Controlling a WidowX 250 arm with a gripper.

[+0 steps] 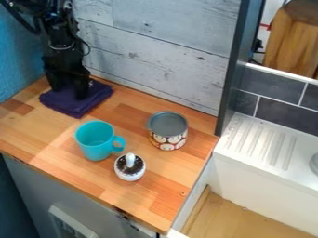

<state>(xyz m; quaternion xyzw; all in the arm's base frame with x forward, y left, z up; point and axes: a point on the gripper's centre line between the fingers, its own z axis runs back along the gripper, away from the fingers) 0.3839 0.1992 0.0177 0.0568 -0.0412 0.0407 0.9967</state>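
The black gripper (pixel 69 92) hangs at the upper left, its fingers apart and pointing down at a folded dark purple cloth (pixel 77 107). Its tips are at the cloth; whether they press on it I cannot tell. Right and nearer the front stands a turquoise mug (pixel 96 148), upright, with its handle to the right. Close beside the mug is a small white round pot (pixel 129 173) with dark contents and a white knob rising from the middle. A grey-topped tin (pixel 168 135) with a red and white pattern stands farther right.
The wooden counter (pixel 136 204) ends at a front edge and at a right edge. Behind it rises a grey-white plank wall (pixel 155 56), with a dark upright post (pixel 233 69) at its right end. Beyond is a white ribbed sink unit (pixel 264 144).
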